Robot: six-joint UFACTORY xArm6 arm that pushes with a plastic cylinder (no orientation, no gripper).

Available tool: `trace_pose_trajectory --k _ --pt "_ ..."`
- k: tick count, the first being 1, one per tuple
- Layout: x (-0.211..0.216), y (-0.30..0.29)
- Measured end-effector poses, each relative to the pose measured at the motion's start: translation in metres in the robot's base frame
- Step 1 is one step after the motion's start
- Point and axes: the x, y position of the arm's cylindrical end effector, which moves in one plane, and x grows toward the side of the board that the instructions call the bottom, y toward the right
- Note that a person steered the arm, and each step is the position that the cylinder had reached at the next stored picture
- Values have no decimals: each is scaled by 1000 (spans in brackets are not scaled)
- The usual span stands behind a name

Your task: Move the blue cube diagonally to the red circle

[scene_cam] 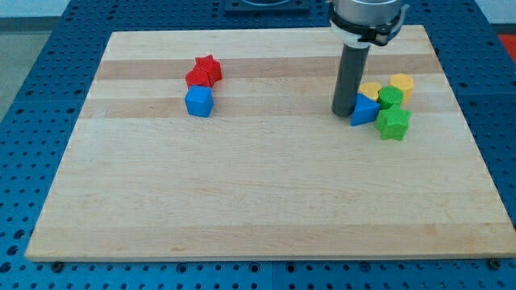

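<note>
The blue cube (198,101) sits on the wooden board at the upper left. It touches the red circle (197,78) just above it. A red star (210,67) lies against the red circle's upper right. My tip (344,112) rests on the board far to the right of the blue cube, right beside the left edge of a blue triangle (364,110).
A cluster lies at the upper right: a blue triangle, a yellow block (371,89) behind it, a yellow hexagon (401,85), a green block (390,98) and a green star (394,123). The wooden board (258,193) lies on a blue perforated table.
</note>
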Motion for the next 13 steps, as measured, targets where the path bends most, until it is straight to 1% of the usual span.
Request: trace_pose_trajectory --k 3,4,6,8,10,13 --pt "0 8" --pt "0 -10" --pt "-28 -100" --pt "-28 -186" --pt "-28 -253" --pt "-26 -326"
